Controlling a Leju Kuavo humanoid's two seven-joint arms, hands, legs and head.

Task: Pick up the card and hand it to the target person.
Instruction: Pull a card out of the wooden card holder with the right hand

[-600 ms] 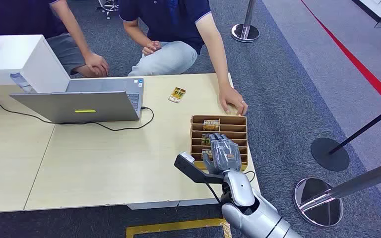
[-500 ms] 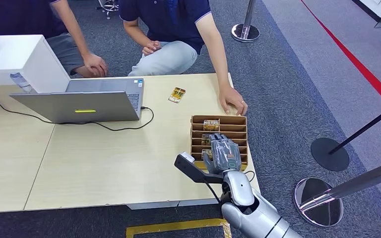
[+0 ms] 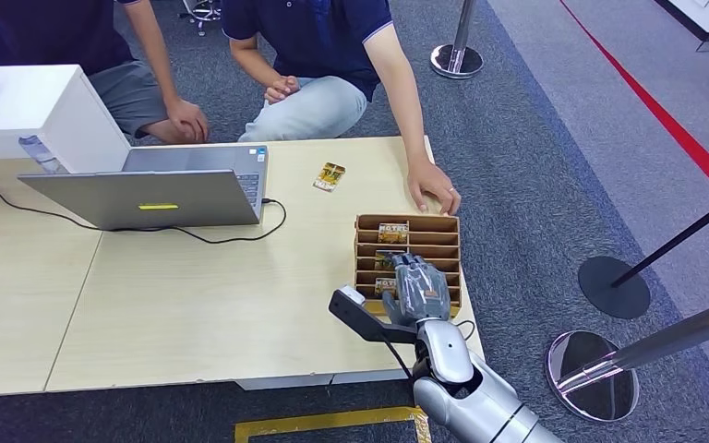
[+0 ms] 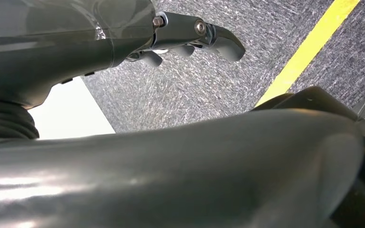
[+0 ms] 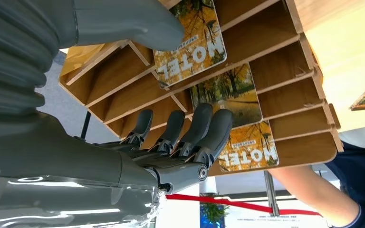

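Note:
A wooden card rack (image 3: 452,224) stands at the table's front right, with three autumn-print cards in its slots: a far one (image 3: 393,232), a middle one (image 3: 385,259) and a near one (image 3: 385,284). My right hand (image 3: 415,288) hovers over the rack's near slots. In the right wrist view its thumb (image 5: 138,23) lies by the edge of the nearest card (image 5: 190,42), and the fingers (image 5: 204,128) reach toward the other cards (image 5: 233,95) without gripping any. Another card (image 3: 330,175) lies loose on the table. My left hand (image 4: 195,35) hangs over the carpet, holding nothing.
A person in a dark blue polo (image 3: 318,37) kneels behind the table, one hand (image 3: 434,191) resting just beyond the rack. A second person (image 3: 148,92) sits at the back left. A laptop (image 3: 148,196) with its cable and a white box (image 3: 37,111) stand on the left. Stanchion bases (image 3: 600,369) stand to the right.
My right hand has stayed in place over the rack. The person at the back left has shifted an arm a little to the right.

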